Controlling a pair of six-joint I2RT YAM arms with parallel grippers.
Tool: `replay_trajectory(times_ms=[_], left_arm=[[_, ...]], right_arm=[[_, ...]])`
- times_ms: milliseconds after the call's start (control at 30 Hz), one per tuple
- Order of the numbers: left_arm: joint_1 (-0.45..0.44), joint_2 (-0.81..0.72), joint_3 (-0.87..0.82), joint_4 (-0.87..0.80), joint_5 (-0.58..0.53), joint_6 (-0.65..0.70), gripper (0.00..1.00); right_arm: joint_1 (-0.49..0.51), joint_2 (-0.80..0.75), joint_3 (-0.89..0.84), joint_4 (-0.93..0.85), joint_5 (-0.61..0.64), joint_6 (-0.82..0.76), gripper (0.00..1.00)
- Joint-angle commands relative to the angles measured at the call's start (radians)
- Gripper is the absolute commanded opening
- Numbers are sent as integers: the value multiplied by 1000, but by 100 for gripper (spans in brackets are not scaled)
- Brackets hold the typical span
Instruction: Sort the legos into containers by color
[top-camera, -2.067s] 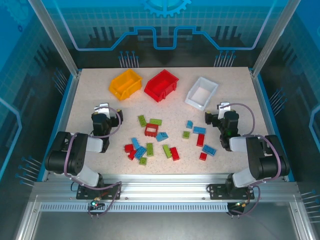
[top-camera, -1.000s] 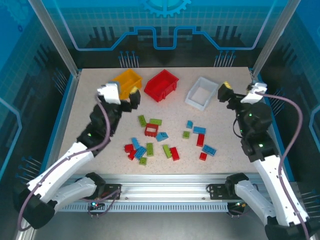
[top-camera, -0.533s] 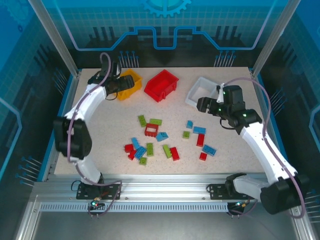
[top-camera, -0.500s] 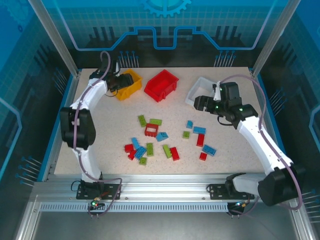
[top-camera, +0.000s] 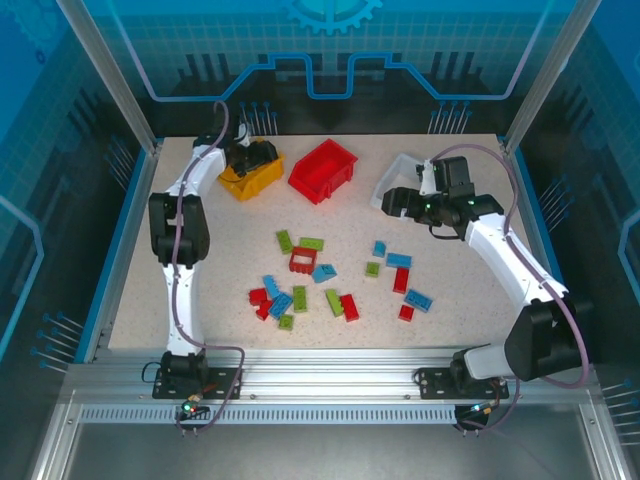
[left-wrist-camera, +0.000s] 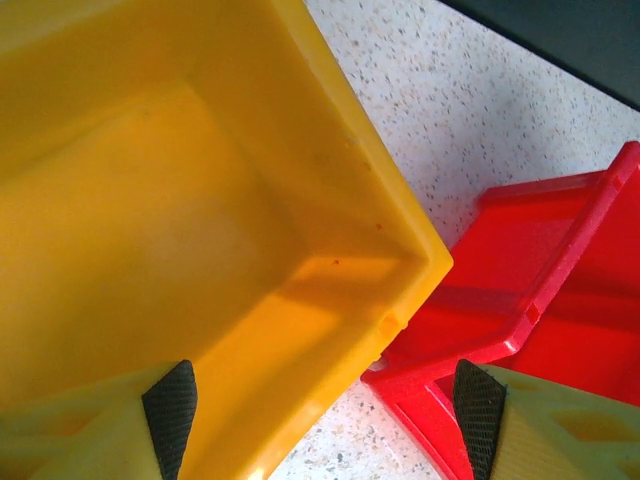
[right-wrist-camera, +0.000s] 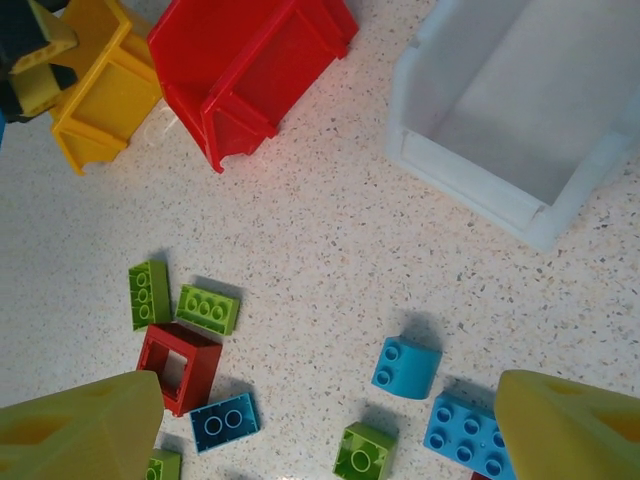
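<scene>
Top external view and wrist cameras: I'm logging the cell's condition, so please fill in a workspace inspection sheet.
Surface: speckled table, no spills seen.
Job's things: yellow bin, red bin, white bin at the far side, no bricks seen inside; legos scattered mid-table.
Clutter: nothing seen.
Grippers: left gripper open over the yellow bin's corner; right gripper open, empty, near the white bin.
Cables: left cable and right cable run loosely along the arms.
Surroundings: aluminium frame, blue panels.

Your left hand (left-wrist-camera: 322, 405) is hanging, jaws apart, over a corner of the yellow bin (left-wrist-camera: 300, 180); the red bin (left-wrist-camera: 545, 265) is sitting just beside it on the bench (left-wrist-camera: 470, 110).
</scene>
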Motion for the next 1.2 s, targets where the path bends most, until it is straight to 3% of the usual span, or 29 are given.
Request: replay_trajectory(times_ms=[0, 367, 533, 700, 900, 1000, 1167], left_arm=[[-31, 16, 41, -3, 75, -24, 73], [-122, 27, 73, 48, 84, -70, 72], [-130, -10, 39, 31, 44, -63, 71], [-129, -178, -152, 102, -47, -83, 70], [-94, -313, -275, 74, -223, -59, 69], [-47, -317, -282, 64, -198, -45, 71], [7, -287, -258, 51, -246, 54, 73]], right_arm=[[-21, 20, 16, 20, -39, -12, 87], [-27, 171, 117, 51, 18, 34, 85], [74, 370, 307, 60, 97, 83, 81], [175, 604, 558, 12, 192, 183, 75], [226, 839, 801, -30, 229, 280, 71], [232, 906, 867, -26, 236, 290, 70], [227, 993, 964, -62, 242, 308, 70]])
